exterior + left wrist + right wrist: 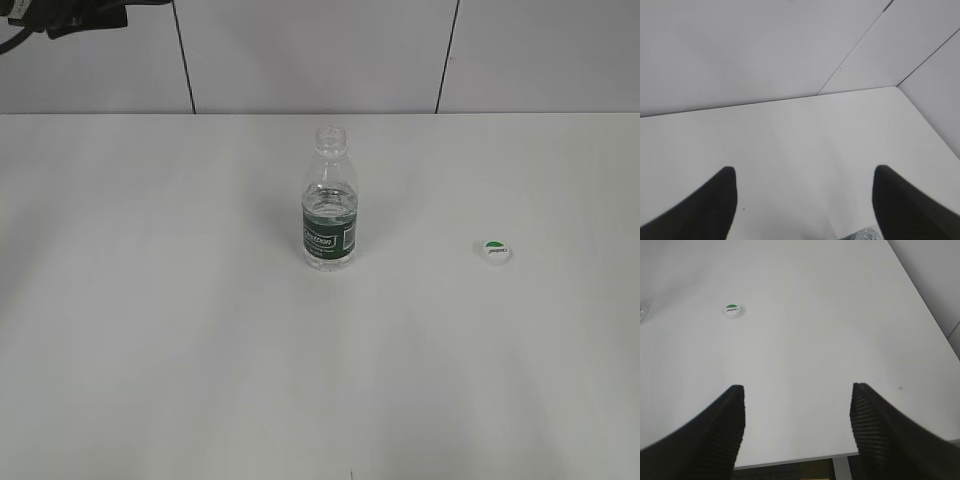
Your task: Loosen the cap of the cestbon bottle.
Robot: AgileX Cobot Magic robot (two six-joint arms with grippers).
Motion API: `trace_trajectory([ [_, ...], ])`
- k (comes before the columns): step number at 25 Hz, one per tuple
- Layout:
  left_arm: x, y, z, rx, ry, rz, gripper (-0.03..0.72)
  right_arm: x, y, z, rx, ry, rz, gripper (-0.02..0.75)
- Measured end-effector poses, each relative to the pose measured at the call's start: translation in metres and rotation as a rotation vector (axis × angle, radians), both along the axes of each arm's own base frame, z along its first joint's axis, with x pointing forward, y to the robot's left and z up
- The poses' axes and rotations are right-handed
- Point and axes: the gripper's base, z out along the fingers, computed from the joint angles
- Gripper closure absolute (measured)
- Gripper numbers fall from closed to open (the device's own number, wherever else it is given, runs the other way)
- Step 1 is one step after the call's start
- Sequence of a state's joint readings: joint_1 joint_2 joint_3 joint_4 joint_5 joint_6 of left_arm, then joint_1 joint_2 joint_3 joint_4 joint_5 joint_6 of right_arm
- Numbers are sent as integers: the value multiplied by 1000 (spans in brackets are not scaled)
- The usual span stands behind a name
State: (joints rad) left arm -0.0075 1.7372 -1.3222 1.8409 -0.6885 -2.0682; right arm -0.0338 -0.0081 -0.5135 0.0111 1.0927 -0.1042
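Note:
The cestbon bottle (329, 200) stands upright mid-table, clear with a dark green label, its mouth bare. A sliver of it shows at the bottom edge of the left wrist view (860, 235). The white cap (493, 250) with the green half-circle lies on the table to the bottom right of the bottle, well apart from it; it also shows in the right wrist view (732, 311). My left gripper (805, 197) is open and empty over the table. My right gripper (797, 415) is open and empty near the table's edge, far from the cap. Neither gripper shows in the exterior view.
The white table (150, 330) reaches back to a pale panelled wall (320, 50). A dark piece of arm hardware (75, 15) sits at the top left. The table's edge and a leg (840, 467) show below the right gripper.

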Motion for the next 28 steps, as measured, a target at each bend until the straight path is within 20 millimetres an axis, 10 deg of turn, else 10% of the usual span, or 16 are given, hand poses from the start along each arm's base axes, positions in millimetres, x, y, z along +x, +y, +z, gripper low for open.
trace_trajectory([
  [15, 23, 34, 2, 184, -153, 505, 176, 0, 0, 0, 0, 0, 0, 234],
  [22, 14, 5, -7, 442, -156, 626, 176, 0, -1, 0, -9, 0, -6, 234],
  [28, -14, -16, -31, 610, 208, 590, 176, 0, -1, 0, -9, 0, -6, 234],
])
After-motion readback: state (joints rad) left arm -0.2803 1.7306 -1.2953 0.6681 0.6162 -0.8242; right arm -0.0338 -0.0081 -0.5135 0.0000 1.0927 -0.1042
